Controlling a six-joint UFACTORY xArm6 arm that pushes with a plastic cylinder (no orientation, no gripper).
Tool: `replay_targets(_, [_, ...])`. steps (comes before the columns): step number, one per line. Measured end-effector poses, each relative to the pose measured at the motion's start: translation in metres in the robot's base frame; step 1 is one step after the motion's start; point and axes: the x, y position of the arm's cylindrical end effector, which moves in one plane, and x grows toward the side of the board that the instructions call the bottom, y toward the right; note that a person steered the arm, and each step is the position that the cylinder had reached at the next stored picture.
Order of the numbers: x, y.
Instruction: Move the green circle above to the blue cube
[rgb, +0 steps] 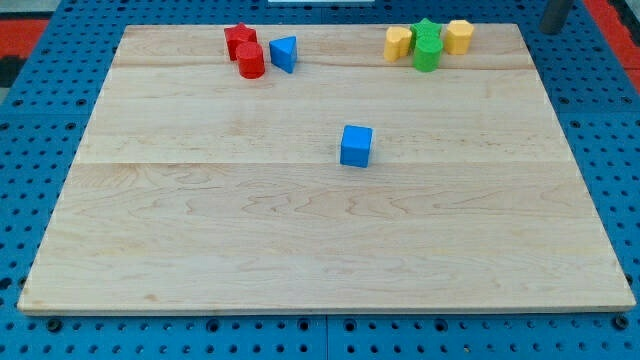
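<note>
Trouble starts with the crowding: the green circle (427, 55) sits near the bench's (300, 250) far right corner, touching a green star (427, 31) and wedged between two yellow blocks (399, 43) (459, 36), so a sloppy push drags neighbours along. I see the blue cube (356, 145) alone near the bench's middle, well apart. My tip (551, 28) is only just visible beyond the far right corner, off the wood. No jaws on this rig. No writing or labels readable anywhere.
</note>
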Motion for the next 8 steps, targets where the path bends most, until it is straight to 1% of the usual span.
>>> replay_targets(2, [0.001, 0.007])
replay_targets(4, [0.001, 0.001])
replay_targets(5, [0.001, -0.029])
replay_targets(7, [0.0, -0.056])
replay_targets(8, [0.001, -0.142])
